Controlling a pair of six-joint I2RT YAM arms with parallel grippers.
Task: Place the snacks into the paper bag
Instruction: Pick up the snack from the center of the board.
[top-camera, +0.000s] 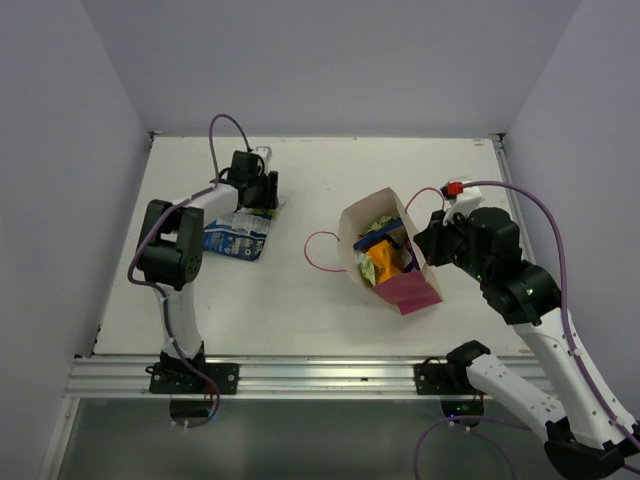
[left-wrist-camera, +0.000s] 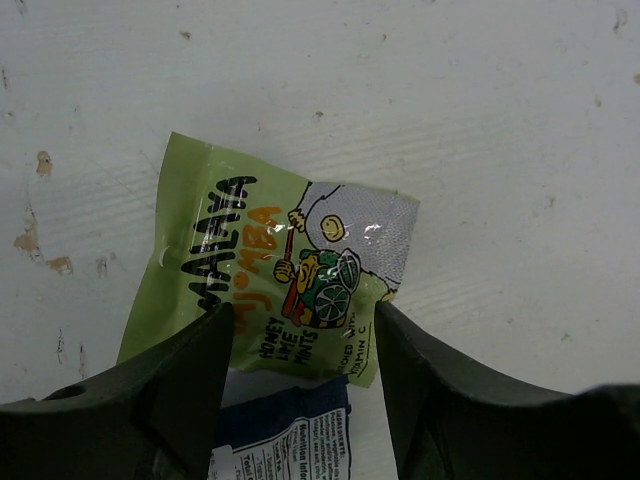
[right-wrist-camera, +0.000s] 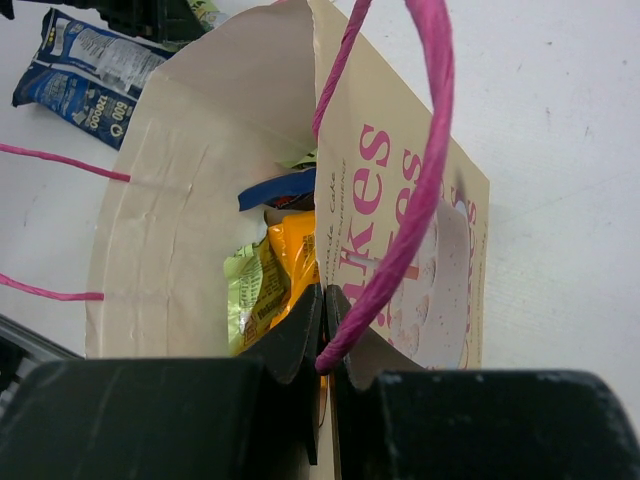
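Paper bag (top-camera: 413, 292) stands upright on the tabletop (top-camera: 300, 310), its mouth open upward, and one pink cord handle (top-camera: 320, 250) trails out onto bare surface on the left side. Inside the mouth show an orange packet (right-wrist-camera: 295, 260), a pale green packet (right-wrist-camera: 245, 290) and a blue wrapper (right-wrist-camera: 280, 188).

The right pincer (right-wrist-camera: 325, 330) is pinched together on the rim of the bag's printed wall, right where the other cord loop (right-wrist-camera: 425, 170) rises.

Well to the left of the bag, across a wide open strip of tabletop, the left pincer (left-wrist-camera: 300, 360) stands with its fingers (left-wrist-camera: 185, 370) spread apart over a loose green snack (left-wrist-camera: 270, 270). One finger stands at each side of the snack's near edge. A dark blue packet (top-camera: 237, 238) lies flat against that same near edge, its corner meeting the green one. Bare tabletop surrounds both on the sides away from the bag.
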